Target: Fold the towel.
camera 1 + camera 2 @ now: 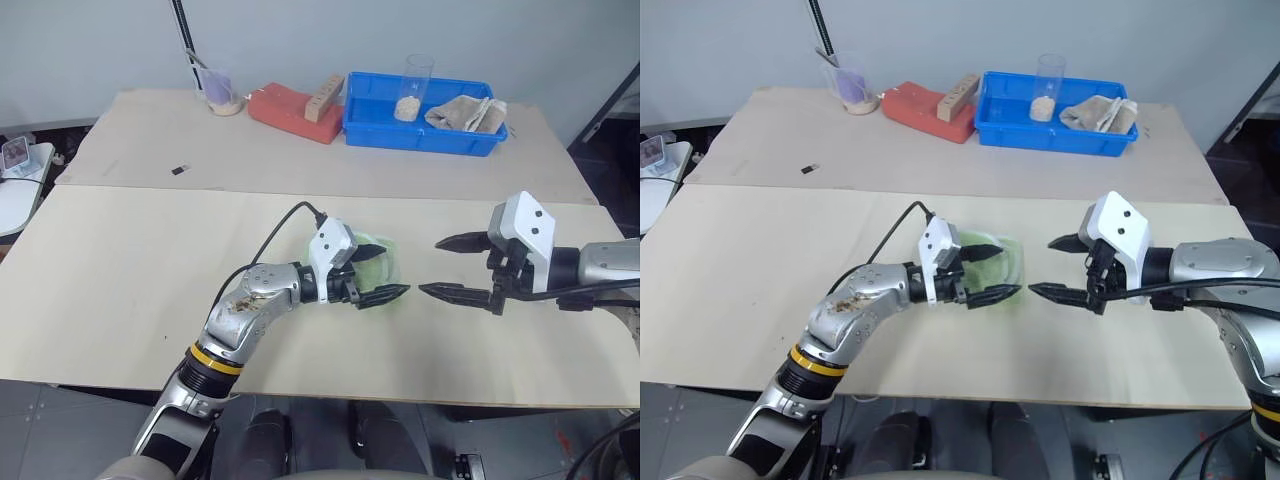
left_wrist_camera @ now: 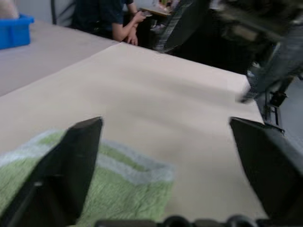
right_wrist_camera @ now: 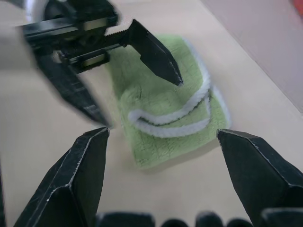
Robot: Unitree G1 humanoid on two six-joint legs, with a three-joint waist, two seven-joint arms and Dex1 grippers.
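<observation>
- The worktop (image 1: 130,300) is a pale wooden board in front, with a second light surface butted against its far edge.
- The blue tray (image 1: 420,132) stands at the back on that far surface. It holds a clear tumbler (image 1: 416,85) with some pale grains at the bottom and a beige cloth (image 1: 467,112) lying bunched at its right end.
- A red block-like object (image 1: 290,112) lies just left of the tray, with a wooden piece (image 1: 324,97) leaning across it.
- A clear cup (image 1: 222,93) with something purple inside stands further left, near the back edge.
- The towel (image 3: 165,113) lies on the near board, about midway across it, folded into a small thick bundle with its white edging curving over the top layer. Nothing grips it.
- The left pincer (image 1: 381,270) points to the right, level above the towel, its two black fingers spread apart and released, one over the bundle and one beside it.
- The right pincer (image 1: 450,266) points left toward it from a short way off, above bare board, fingers parted and empty. The tips of the two pincers face each other, near but apart.
- A small dark object (image 1: 179,169) lies alone on the far surface at the left.
</observation>
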